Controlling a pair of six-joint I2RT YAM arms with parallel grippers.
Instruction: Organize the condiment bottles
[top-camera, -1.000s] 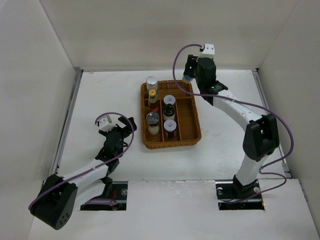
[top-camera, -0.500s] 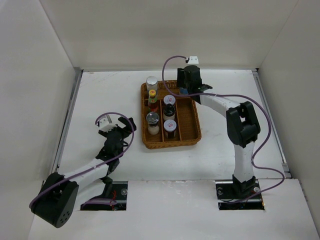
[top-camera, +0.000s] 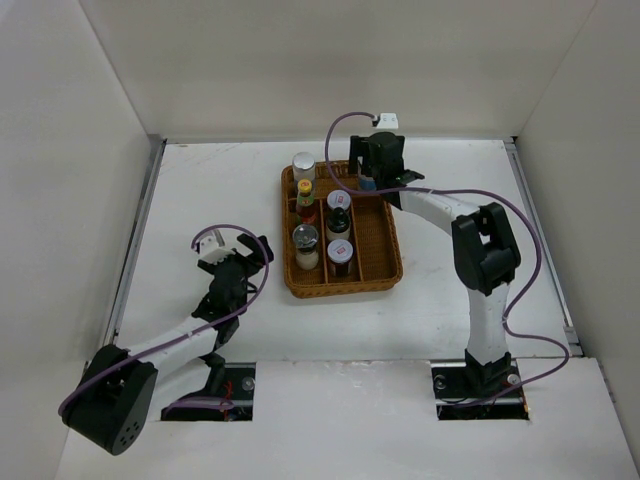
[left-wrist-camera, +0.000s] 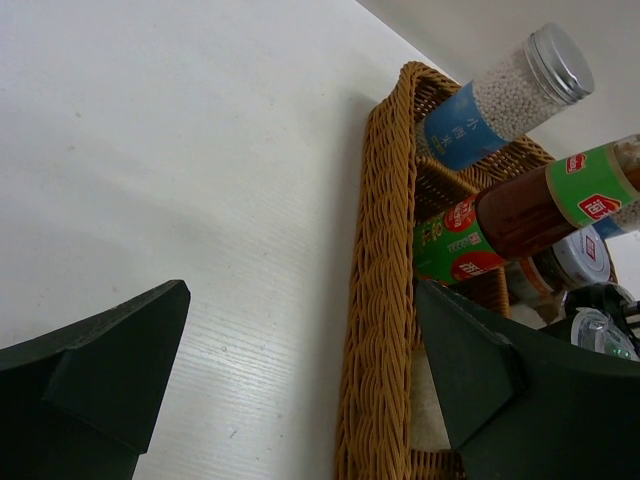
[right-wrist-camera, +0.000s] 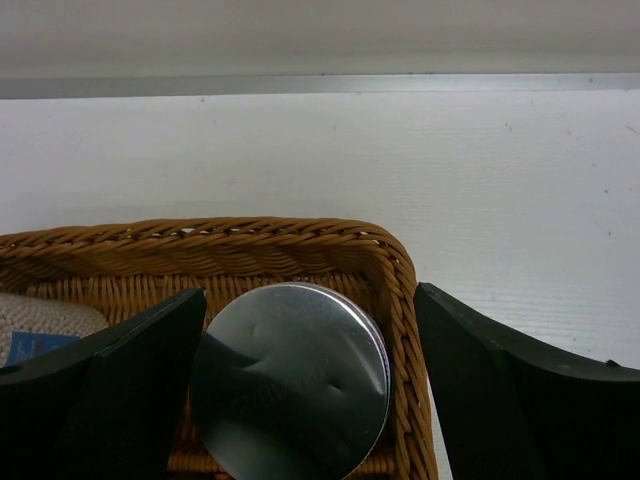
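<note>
The wicker tray (top-camera: 341, 291) with upright bottles (top-camera: 339, 224) blocks the middle toward the far edge; the table (top-camera: 205, 185) is free along both side edges.

Setting: a robot lab test cell. My white table (top-camera: 220, 190) stands boxed by plain white panels (top-camera: 300, 70); my purple cables (top-camera: 222, 227) run exposed to bolted bases (top-camera: 480, 380).

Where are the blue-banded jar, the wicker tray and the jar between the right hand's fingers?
blue-banded jar (left-wrist-camera: 462, 130), left wrist view, on its blue band.
wicker tray (left-wrist-camera: 380, 300), left wrist view, on its woven rim.
silver-lidded jar (right-wrist-camera: 290, 385), right wrist view, centre of its lid.
</note>
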